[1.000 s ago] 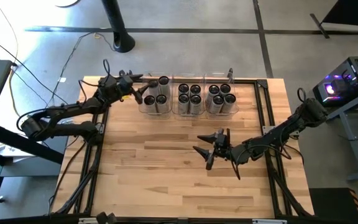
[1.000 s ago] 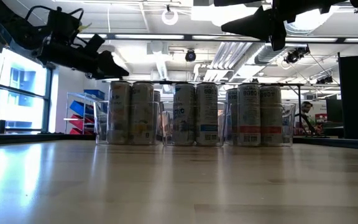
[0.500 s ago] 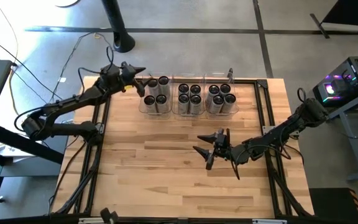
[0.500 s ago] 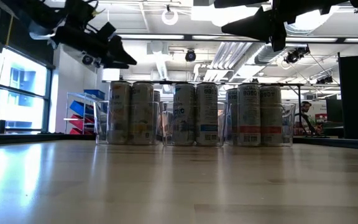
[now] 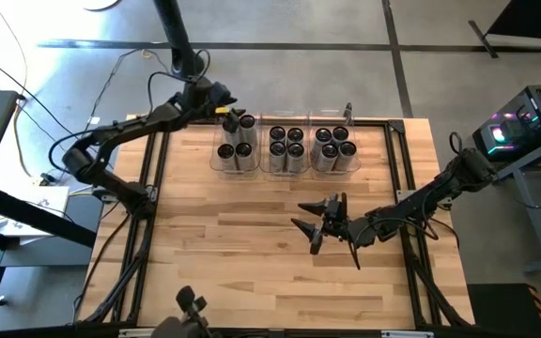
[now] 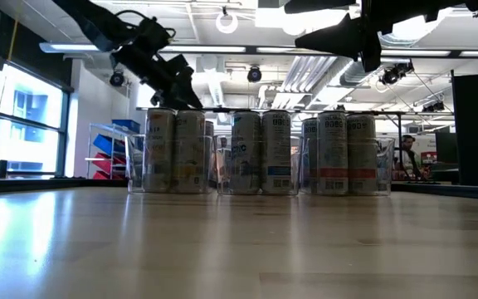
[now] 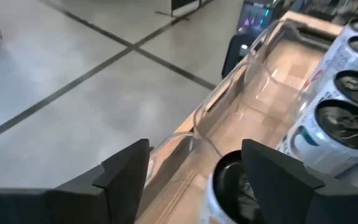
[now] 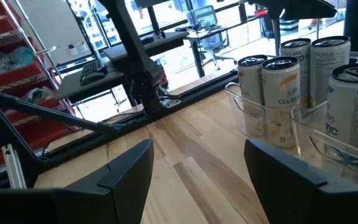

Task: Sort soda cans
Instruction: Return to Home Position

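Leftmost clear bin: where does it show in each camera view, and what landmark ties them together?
High view: leftmost clear bin, partly beneath the open left end effector.
Low view: the bin stands left of centre.
Left wrist view: its wall runs close ahead.
Right wrist view: it stands ahead of the open right end effector, farther off.
Shared landmark: the soda cans standing in it.

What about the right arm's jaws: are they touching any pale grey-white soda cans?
Apart. The high view shows the right gripper hanging over the wooden table, with a wide stretch of bare boards between it and the pale grey-white soda cans.
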Robot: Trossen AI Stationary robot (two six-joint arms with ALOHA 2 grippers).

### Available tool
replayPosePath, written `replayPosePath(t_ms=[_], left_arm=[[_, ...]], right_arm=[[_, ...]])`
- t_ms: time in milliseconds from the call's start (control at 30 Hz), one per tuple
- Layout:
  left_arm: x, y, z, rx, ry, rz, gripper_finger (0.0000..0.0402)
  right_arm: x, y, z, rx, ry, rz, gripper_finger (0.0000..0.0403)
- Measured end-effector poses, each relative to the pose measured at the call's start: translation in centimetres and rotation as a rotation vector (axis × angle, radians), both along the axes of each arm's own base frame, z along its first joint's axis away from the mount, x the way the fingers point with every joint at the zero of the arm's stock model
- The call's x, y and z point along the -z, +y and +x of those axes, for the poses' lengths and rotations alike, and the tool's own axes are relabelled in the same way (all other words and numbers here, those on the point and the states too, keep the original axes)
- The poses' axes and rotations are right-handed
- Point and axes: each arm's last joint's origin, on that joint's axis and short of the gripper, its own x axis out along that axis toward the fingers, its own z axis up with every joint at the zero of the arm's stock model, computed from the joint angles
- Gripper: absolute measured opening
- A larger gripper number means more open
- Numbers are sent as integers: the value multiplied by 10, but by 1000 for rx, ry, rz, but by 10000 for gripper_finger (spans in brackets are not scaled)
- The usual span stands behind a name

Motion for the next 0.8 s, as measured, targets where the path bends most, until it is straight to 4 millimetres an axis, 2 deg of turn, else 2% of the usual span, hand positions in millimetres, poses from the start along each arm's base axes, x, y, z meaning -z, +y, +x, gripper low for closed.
replayPosePath(t_ms=[100, 200, 300, 400, 500, 600, 700, 800], left_arm=[[-7, -1, -5, 4, 8, 16, 239], [-11, -13, -17, 34, -22, 17, 233], [-10, -37, -34, 93, -42, 43, 226], [-5, -68, -52, 132, -104, 42, 219], [1, -102, -72, 170, -179, 53, 212], [7, -131, -92, 206, -263, 69, 206], [13, -150, -109, 210, -347, 67, 204], [17, -162, -123, 219, -403, 83, 204]], right_arm=[[1, 6, -4, -16, 23, -34, 248], [-3, 20, -17, 45, 34, -94, 248], [-17, 30, -37, 133, 33, -171, 248], [-38, 29, -55, 19, 24, -184, 248], [-52, 14, -63, -147, 29, -142, 248], [-56, -12, -66, -212, 88, -56, 241], [-58, -45, -70, -187, 156, 13, 215], [-60, -71, -75, -193, 211, -26, 175]])
